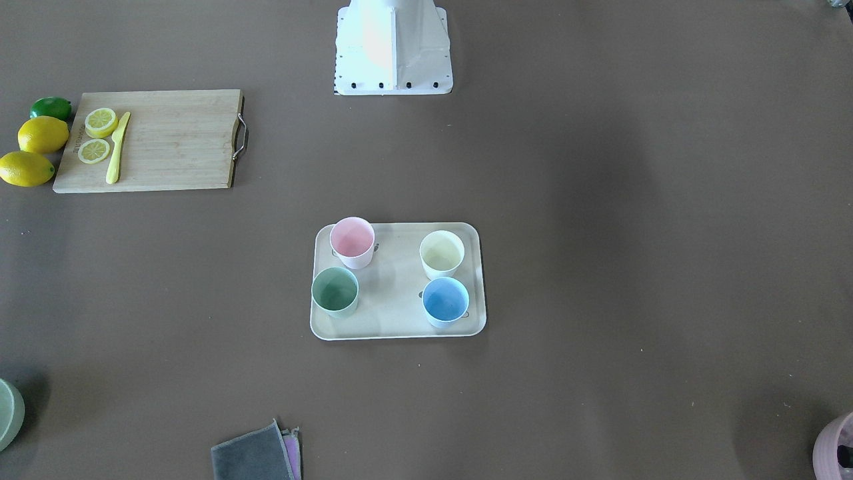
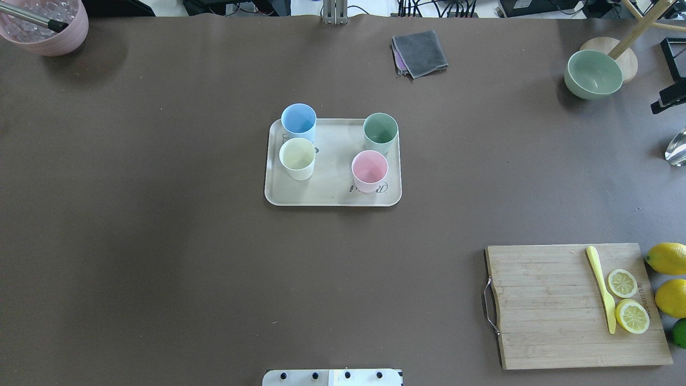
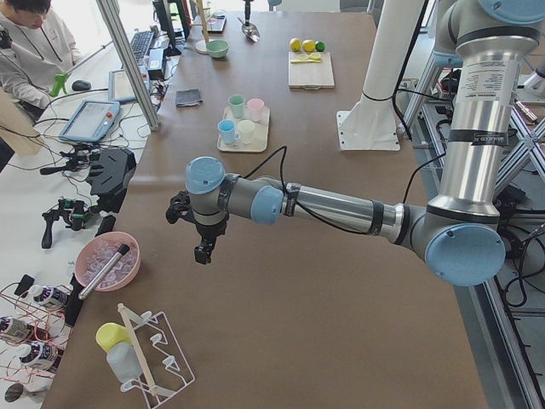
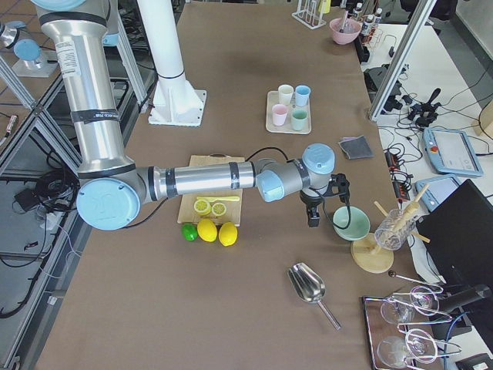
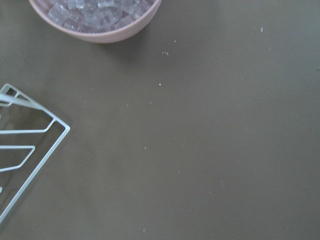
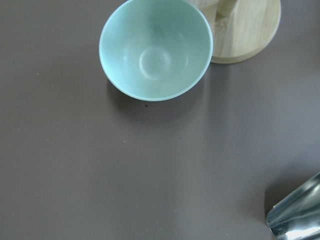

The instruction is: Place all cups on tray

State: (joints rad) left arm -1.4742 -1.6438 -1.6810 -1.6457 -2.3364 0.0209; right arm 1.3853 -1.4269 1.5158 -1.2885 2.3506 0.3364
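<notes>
The small tapered pastel pink cup, sage green cup, cream-white cup and light blue cup are showing smooth matt, plastic-looking skins; the flat cream rectangular tray is looking equally dull. The brown table covering is lying matt. Near right, the pale wooden cutting board is showing grain, its metal handle glinting. The far grey folded cloth is looking soft; the steel scoop is shining.

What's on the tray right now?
On the tray: blue cup, cream cup, green cup, pink cup, all upright, empty-looking. The pink cup covers part of the printed lettering.
</notes>
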